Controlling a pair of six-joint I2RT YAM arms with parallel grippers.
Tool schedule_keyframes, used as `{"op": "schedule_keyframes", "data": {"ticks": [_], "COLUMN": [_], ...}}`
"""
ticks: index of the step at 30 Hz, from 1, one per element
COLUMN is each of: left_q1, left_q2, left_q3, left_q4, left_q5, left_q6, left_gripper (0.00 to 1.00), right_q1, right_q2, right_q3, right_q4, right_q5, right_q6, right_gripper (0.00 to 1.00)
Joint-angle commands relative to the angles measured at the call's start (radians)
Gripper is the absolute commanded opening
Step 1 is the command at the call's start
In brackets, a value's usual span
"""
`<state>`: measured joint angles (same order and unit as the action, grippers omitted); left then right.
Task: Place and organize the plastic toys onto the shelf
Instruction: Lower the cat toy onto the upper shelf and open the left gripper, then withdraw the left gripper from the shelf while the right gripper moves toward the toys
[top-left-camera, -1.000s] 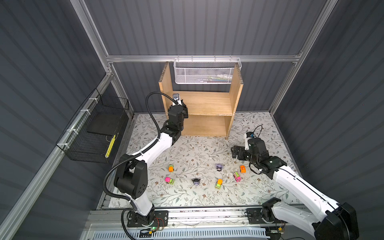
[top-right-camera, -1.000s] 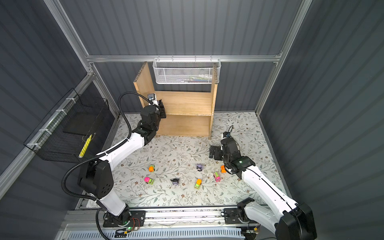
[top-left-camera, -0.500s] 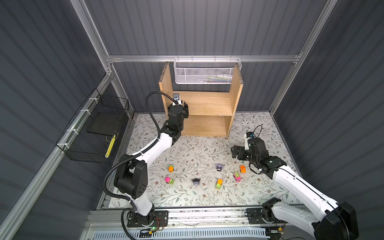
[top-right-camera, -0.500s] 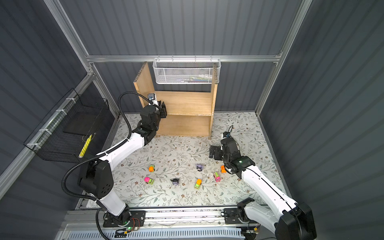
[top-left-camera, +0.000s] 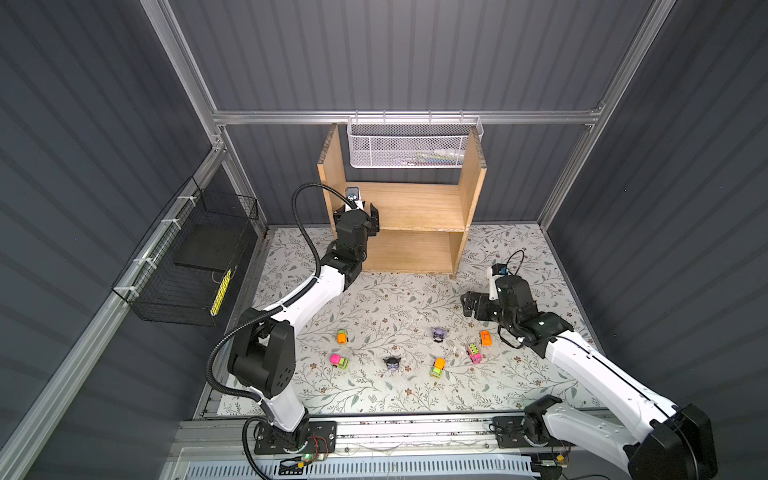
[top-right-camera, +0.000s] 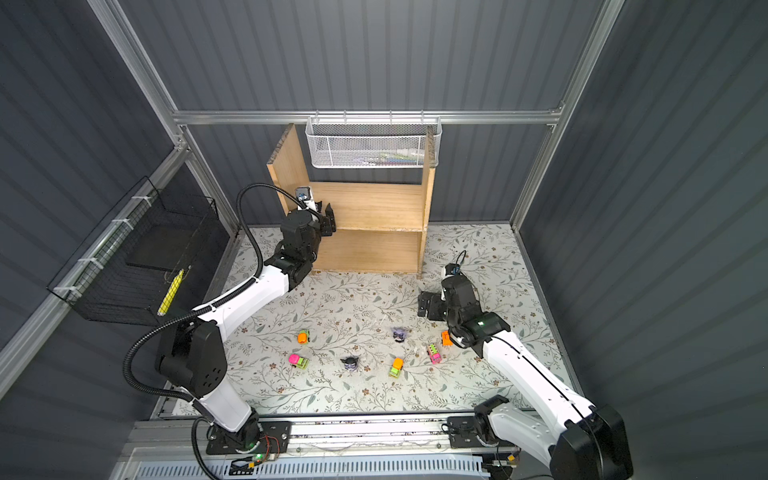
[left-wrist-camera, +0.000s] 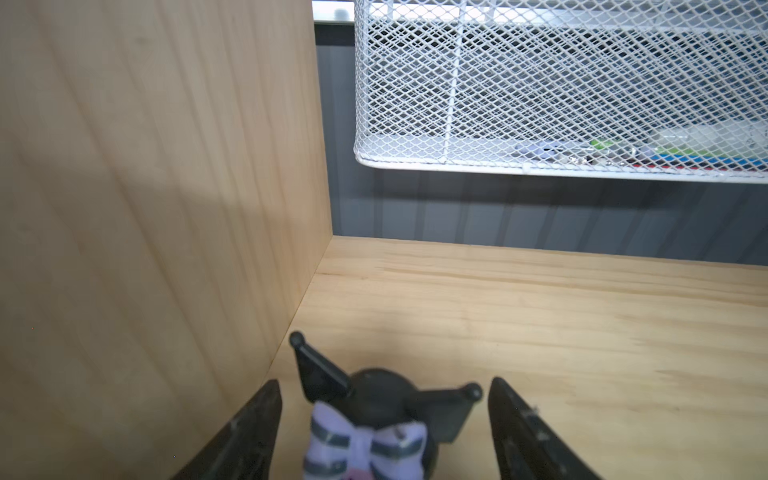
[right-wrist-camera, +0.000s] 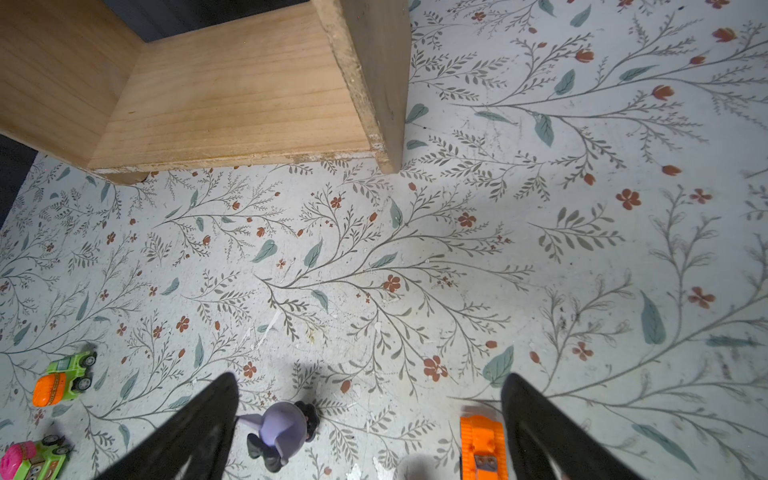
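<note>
Five toy cars (top-left-camera: 437, 368) and two figurines (top-left-camera: 392, 363) dot the floral surface (top-left-camera: 374, 299); beyond, the right gripper (right-wrist-camera: 370, 379) hovers, jaws wide. Farther back, the left gripper (left-wrist-camera: 382, 386) has its jaws parted around a third figurine (left-wrist-camera: 374, 401) on the upper tier of the shelf (top-left-camera: 415, 203), below a mesh basket (top-left-camera: 411, 145).

Your shelf (top-left-camera: 415, 208) stands at the back of the mat (top-left-camera: 395, 299). One figurine (left-wrist-camera: 374, 415) sits on its upper tier, beside the left panel (left-wrist-camera: 145, 208); seven toys (top-left-camera: 438, 368) lie scattered in front.
</note>
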<state>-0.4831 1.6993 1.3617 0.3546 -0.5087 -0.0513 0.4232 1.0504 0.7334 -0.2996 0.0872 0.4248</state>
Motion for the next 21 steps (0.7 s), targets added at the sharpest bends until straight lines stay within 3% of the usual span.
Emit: {"op": "schedule_keyframes", "data": {"ticks": [1, 21], "left_q1": [0.003, 0.003], "left_q2": [-0.038, -0.166], "left_q3": [0.0, -0.035], "left_q4": [-0.015, -0.081], "left_q5": [-0.013, -0.004], "left_q6": [0.022, 0.005], "left_gripper": [0.78, 0.8], "right_q1": [-0.004, -0.003], "right_q2": [-0.004, -0.038], "right_q3": [0.009, 0.011], "right_q4": [0.011, 0.002], "right_q5": [-0.017, -0.057], "right_q6": [-0.013, -0.014], "right_gripper": [0.98, 0.99]}}
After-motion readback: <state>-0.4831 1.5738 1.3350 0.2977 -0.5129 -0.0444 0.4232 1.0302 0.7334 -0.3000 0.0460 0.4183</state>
